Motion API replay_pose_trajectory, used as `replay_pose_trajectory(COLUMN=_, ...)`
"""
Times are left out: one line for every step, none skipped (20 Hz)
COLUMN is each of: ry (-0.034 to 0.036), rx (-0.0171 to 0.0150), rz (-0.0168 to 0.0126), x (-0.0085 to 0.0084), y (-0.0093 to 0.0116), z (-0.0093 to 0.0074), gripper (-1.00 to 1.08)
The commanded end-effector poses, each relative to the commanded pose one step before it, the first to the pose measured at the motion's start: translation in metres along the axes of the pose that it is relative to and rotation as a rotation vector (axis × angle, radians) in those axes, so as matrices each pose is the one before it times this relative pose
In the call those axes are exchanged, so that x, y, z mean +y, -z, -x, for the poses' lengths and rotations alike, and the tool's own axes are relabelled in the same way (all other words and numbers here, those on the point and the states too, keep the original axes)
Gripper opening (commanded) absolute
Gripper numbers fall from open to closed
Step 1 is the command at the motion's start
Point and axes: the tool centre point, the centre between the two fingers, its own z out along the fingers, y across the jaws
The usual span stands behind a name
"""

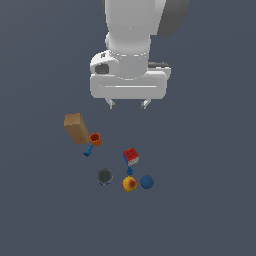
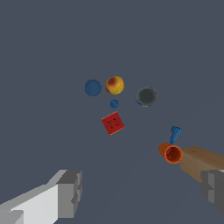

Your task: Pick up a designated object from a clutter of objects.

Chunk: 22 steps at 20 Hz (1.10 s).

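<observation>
Box: your target brown box (image 1: 76, 128) lies below the gripper (image 1: 127, 104), toward the exterior view's left.
Jaws: wide, empty.

The tall, plain tan-brown cardboard-like box (image 1: 76, 128) stands tilted at centre-left of the exterior view, an orange cup (image 1: 95, 139) touching its lower corner, the other small items scattered lower right.

Your exterior view looked down steeply from in front of the arm, far enough off to take in the gripper (image 1: 127, 104) and all the clutter. Your wrist view looked down between the fingers (image 2: 70, 192) from well above the floor. Both caught the brown box (image 1: 76, 128) (image 2: 199, 162) and red-white cube (image 1: 131, 156) (image 2: 113, 123).
</observation>
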Motion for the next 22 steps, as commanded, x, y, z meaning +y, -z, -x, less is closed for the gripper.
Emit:
replay_pose_trajectory(ry=0.00000, rx=0.00000, rz=0.00000, x=0.00001, y=0.00000, z=0.00000, gripper=1.00)
replay_pose_trajectory(ry=-0.00040, rx=0.00008, rz=0.00055, x=0.00048, y=0.00017, z=-0.00006, gripper=1.00)
replay_pose_trajectory(ry=-0.00134, rx=0.00023, rz=0.00171, x=0.00145, y=0.00049, z=-0.00018, gripper=1.00)
replay_pose_trajectory(ry=-0.00221, rx=0.00037, rz=0.00280, x=0.00235, y=0.00081, z=-0.00028, gripper=1.00)
replay_pose_trajectory(ry=-0.00309, rx=0.00051, rz=0.00387, x=0.00319, y=0.00115, z=-0.00039, gripper=1.00)
replay_pose_trajectory(ry=-0.00404, rx=0.00065, rz=0.00493, x=0.00392, y=0.00153, z=-0.00048, gripper=1.00)
replay_pose_trajectory(ry=-0.00470, rx=0.00075, rz=0.00554, x=0.00412, y=0.00182, z=-0.00053, gripper=1.00)
replay_pose_trajectory(ry=-0.00401, rx=0.00065, rz=0.00450, x=0.00303, y=0.00163, z=-0.00044, gripper=1.00)
replay_pose_trajectory(ry=-0.00317, rx=0.00054, rz=0.00334, x=0.00190, y=0.00136, z=-0.00034, gripper=1.00)
replay_pose_trajectory(ry=-0.00226, rx=0.00042, rz=0.00217, x=0.00087, y=0.00106, z=-0.00023, gripper=1.00)
replay_pose_trajectory(ry=-0.00119, rx=0.00026, rz=0.00095, x=0.00002, y=0.00065, z=-0.00012, gripper=1.00)
replay_pose_trajectory(ry=0.00000, rx=0.00000, rz=0.00000, x=-0.00046, y=0.00013, z=-0.00003, gripper=1.00)
replay_pose_trajectory(ry=0.00038, rx=-0.00003, rz=-0.00058, x=-0.00017, y=-0.00020, z=0.00008, gripper=1.00)
replay_pose_trajectory(ry=0.00095, rx=-0.00022, rz=-0.00069, x=0.00013, y=-0.00055, z=0.00009, gripper=1.00)
replay_pose_trajectory(ry=0.00118, rx=-0.00031, rz=-0.00064, x=0.00074, y=-0.00081, z=0.00011, gripper=1.00)
replay_pose_trajectory(ry=0.00152, rx=-0.00043, rz=-0.00062, x=0.00130, y=-0.00107, z=0.00012, gripper=1.00)
replay_pose_trajectory(ry=0.00168, rx=-0.00050, rz=-0.00053, x=0.00192, y=-0.00132, z=0.00017, gripper=1.00)
replay_pose_trajectory(ry=0.00202, rx=-0.00061, rz=-0.00055, x=0.00243, y=-0.00159, z=0.00020, gripper=1.00)
replay_pose_trajectory(ry=0.00222, rx=-0.00067, rz=-0.00057, x=0.00297, y=-0.00184, z=0.00028, gripper=1.00)
replay_pose_trajectory(ry=0.00272, rx=-0.00081, rz=-0.00073, x=0.00328, y=-0.00214, z=0.00033, gripper=1.00)
replay_pose_trajectory(ry=0.00306, rx=-0.00088, rz=-0.00091, x=0.00365, y=-0.00242, z=0.00044, gripper=1.00)
replay_pose_trajectory(ry=0.00349, rx=-0.00097, rz=-0.00110, x=0.00401, y=-0.00273, z=0.00055, gripper=1.00)
